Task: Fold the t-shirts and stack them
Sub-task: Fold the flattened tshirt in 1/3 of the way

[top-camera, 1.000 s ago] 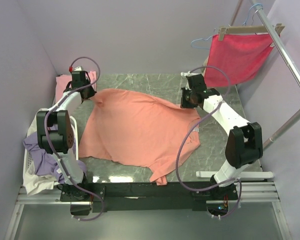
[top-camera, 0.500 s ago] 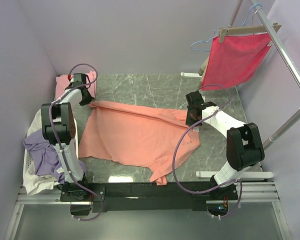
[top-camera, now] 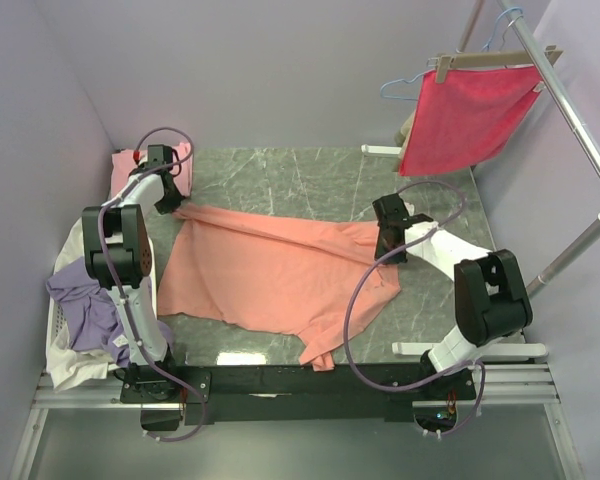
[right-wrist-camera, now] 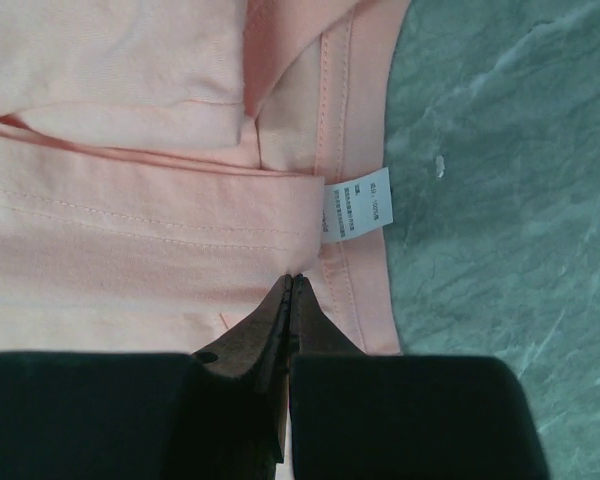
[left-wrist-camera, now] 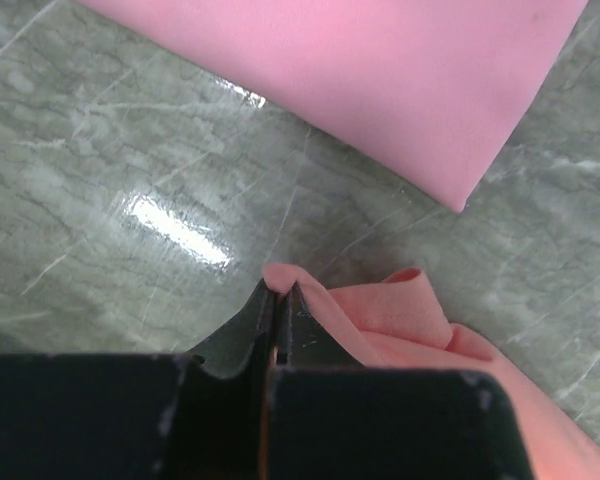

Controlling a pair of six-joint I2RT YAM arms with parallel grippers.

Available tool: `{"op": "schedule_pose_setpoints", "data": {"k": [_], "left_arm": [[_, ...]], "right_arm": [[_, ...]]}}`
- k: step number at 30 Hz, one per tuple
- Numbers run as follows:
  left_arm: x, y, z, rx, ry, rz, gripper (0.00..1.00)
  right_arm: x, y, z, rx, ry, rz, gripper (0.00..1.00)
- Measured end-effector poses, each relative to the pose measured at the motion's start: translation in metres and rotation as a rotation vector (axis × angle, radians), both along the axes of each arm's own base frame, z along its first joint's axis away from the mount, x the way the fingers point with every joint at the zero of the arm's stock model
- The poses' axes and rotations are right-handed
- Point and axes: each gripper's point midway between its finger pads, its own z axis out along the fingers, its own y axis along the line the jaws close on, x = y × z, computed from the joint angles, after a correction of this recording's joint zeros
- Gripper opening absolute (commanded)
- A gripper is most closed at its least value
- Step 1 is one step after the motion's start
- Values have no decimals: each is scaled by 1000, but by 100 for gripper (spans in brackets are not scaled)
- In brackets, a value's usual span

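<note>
across the middle of the top view, the salmon-orange cotton t-shirt [top-camera: 280, 275] is laid out, its far edge pinched by the closed left gripper [left-wrist-camera: 281, 296] and right gripper [right-wrist-camera: 291, 285]. both corners should be drawn level and taut, so no slack is folded in.

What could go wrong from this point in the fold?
1. The left fingers pinch only a small tip of the salmon-orange t-shirt; it may slip out.
2. The right fingers sit nearer the arm bases than the left, so the fold line slants and may crease crooked.
3. The folded pink t-shirt lies close to the left fingers and might get nudged.
</note>
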Motion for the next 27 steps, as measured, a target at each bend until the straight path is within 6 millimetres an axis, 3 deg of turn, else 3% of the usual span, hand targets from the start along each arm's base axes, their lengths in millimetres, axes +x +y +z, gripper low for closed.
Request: {"op": "schedule_pose_setpoints", "data": {"k": [7,13,16,22,24,25,26,27], "left_arm": [[-8,-11,18,-36,-19,-26,1],[-22,-21,48,-72,-78,-34,1],[-39,-25,42,-82,-51,-39,1],[-76,-31,4,-96,67,-45,1],[-85,-33,-5,-98,98,-47,12],[-87,-33,-6,-98,106,-48,38],[-88,-34,-7,-95,111,-47,51],[-89,-33,-7,-86,114,-48,62]], "right_arm": [[3,-4,22,-4,-72,-11,0],[-1,-7,21,-16,-66,-15,0],[-9,-10,15,-21,-46,-15,0],[-23,-11,6,-14,-11,-22,0],[-29,-11,2,-10,1,-24,0],[-30,-12,2,-9,4,-26,8],[-31,-12,1,-8,6,-26,16],[-32,-12,1,-8,9,-27,41]]}}
